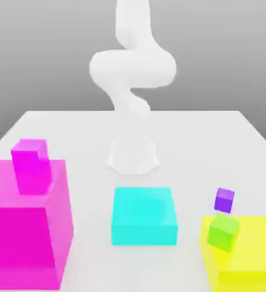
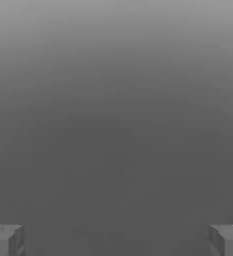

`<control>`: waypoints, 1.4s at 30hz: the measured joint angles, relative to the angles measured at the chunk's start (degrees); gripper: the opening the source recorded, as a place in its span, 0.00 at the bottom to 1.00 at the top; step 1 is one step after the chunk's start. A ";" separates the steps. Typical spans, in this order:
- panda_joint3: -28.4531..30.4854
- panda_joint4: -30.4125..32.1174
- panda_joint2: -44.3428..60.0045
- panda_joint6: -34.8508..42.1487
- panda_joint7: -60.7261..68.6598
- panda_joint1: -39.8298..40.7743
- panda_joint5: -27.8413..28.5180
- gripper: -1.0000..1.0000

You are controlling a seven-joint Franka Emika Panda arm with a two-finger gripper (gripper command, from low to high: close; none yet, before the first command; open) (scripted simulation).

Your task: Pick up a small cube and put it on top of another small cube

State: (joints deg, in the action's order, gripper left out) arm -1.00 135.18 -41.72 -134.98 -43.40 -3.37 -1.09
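Rising behind the cyan block (image 1: 144, 215): the white robot arm (image 1: 133, 68), its upper part cut off by the exterior view's top edge, its pale base washing into the white table (image 1: 181, 137).
Gripper (image 2: 116, 240): open, fingers wide apart; I catch only their ends, the rest cut off.
Violet cube (image 1: 224, 200): to the cyan block's side at the exterior view's right, tilted to my eye; its underside is hidden, so I can't tell what it rests on.
Lime cube (image 1: 224, 232): same side of the cyan block, overlapping the yellow block's (image 1: 261, 245) outline; contact unclear. That yellow block runs out of sight.
Magenta cube (image 1: 29, 157): on the cyan block's other side, melting into the same-coloured big magenta block (image 1: 18, 245), which is cut off too.
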 joint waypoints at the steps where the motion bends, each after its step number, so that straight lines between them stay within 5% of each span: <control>1: -0.54 1.60 2.04 -1.55 1.19 -1.62 -0.53 0.50; 14: -10.76 21.50 28.05 -21.18 14.53 -20.92 -4.87 0.50; 20: -16.44 30.14 39.94 -30.17 15.76 -27.66 -0.39 0.50; 27: -2.89 28.61 54.57 -41.56 5.90 -38.33 14.00 0.50; 28: -1.06 28.20 56.62 -43.23 5.46 -40.05 14.53 0.00; 36: -1.18 28.38 55.84 -42.61 5.85 -40.09 13.95 0.00; 42: -7.85 30.84 44.07 -33.33 13.75 -36.42 3.27 0.00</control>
State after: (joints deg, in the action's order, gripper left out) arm -8.86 166.02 2.35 -168.31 -29.64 -39.80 2.19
